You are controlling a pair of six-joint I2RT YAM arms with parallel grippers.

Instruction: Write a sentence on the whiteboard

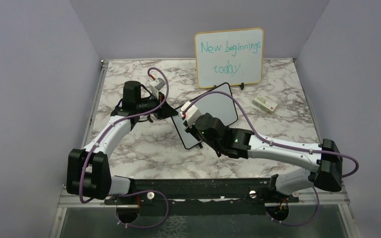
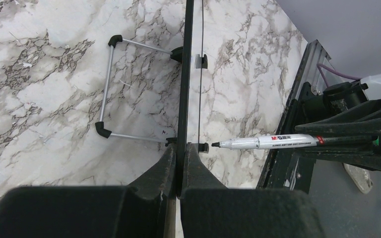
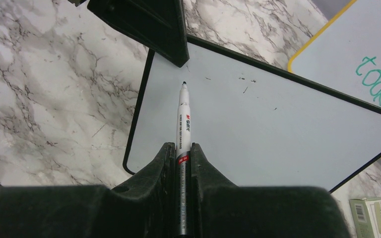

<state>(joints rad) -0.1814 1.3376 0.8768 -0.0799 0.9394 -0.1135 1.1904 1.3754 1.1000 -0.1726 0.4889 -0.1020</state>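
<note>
- From the right wrist, the rear of the marker (image 3: 183, 119) is buried in the right gripper (image 3: 181, 148); its label is too small to read.
- Dark specks on the whiteboard (image 3: 258, 124) are too small to make out.
- The wood-framed board (image 3: 347, 49) runs off the right edge, its teal word cut short.
- From above, the right arm (image 1: 258, 144) covers the whiteboard's lower left part.
- From the left wrist, the whiteboard shows edge-on, its face unseen.
- The small box (image 3: 372, 215) is cut by the bottom edge.
</note>
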